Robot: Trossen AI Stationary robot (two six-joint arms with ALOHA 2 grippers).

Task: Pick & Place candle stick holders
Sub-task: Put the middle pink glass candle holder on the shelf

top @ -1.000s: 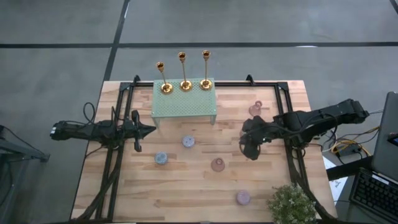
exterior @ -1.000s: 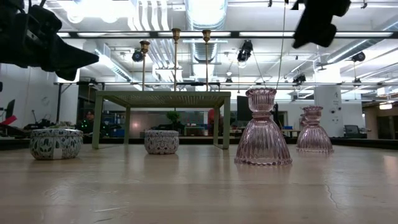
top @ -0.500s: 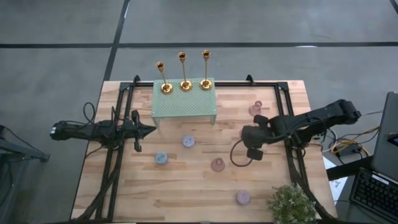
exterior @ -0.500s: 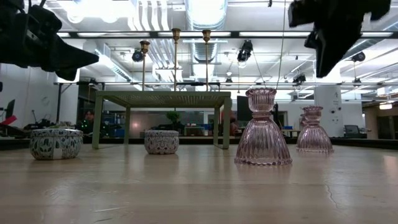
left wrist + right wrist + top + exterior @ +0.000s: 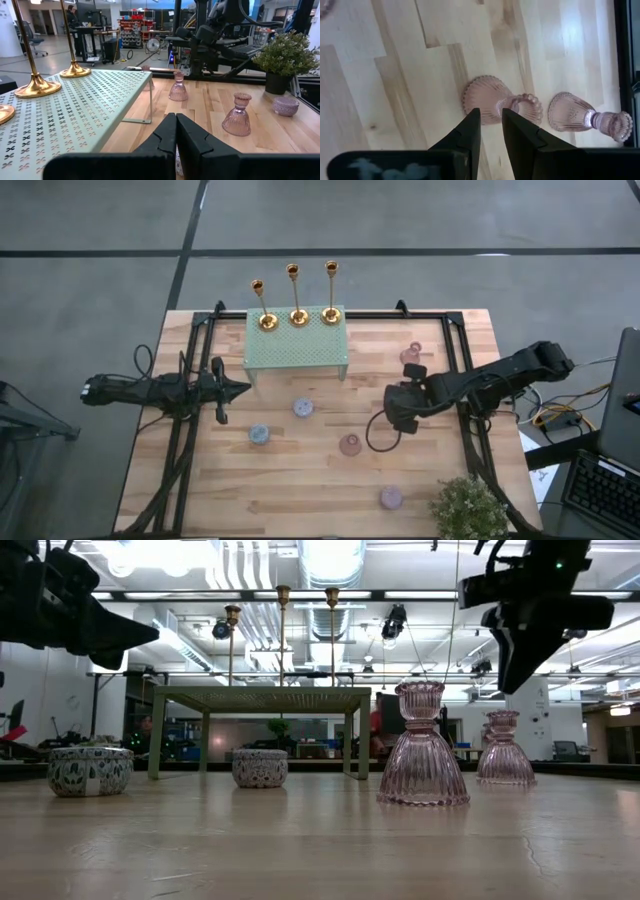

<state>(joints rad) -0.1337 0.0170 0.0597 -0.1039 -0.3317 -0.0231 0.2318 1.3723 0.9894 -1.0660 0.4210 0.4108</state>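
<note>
The right gripper, fingers a little apart and empty, hangs above the table beside the upright pink glass holder, which stands toward the table's middle, nearer this arm.

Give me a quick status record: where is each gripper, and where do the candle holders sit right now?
left gripper: shut, empty, waiting over the table's left side
right gripper: fingers slightly apart, empty, raised over the table's right side, pointing toward two pink holders
gold candlesticks: three, upright on the green rack
pink glass holders: three, upright on the table, none gripped
round holders: three, on the table in front of the rack, none gripped
</note>
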